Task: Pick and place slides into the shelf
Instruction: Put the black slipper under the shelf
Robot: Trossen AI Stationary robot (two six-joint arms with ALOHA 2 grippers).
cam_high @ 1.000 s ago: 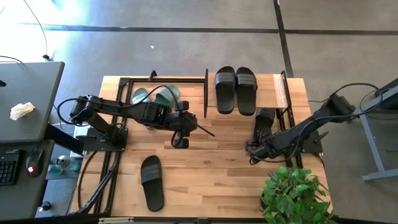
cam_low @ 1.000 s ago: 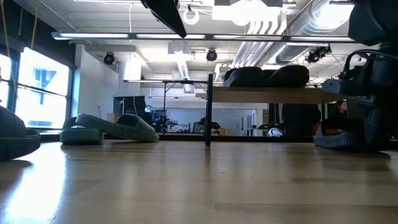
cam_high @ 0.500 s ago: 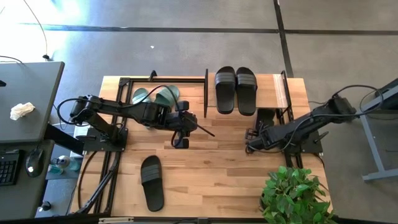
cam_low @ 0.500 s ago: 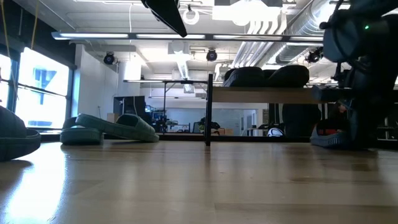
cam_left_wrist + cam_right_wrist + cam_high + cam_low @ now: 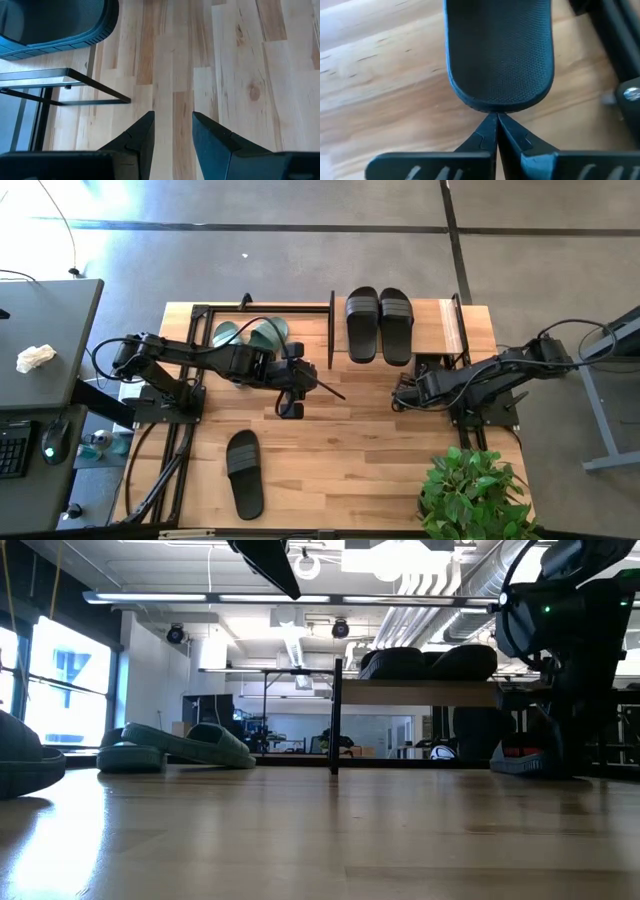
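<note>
One black slide [image 5: 499,52] | heel edge touching closed right fingers [image 5: 496,131]

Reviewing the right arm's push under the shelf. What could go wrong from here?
1. The right gripper, jaws shut, only butts the black slide's end with its tips; the slide could skew or slip off sideways.
2. That arm works close to the shelf's rods, so it might snag one.
3. The left gripper holds nothing; a lone black slide lies unplaced near the table's front.
</note>
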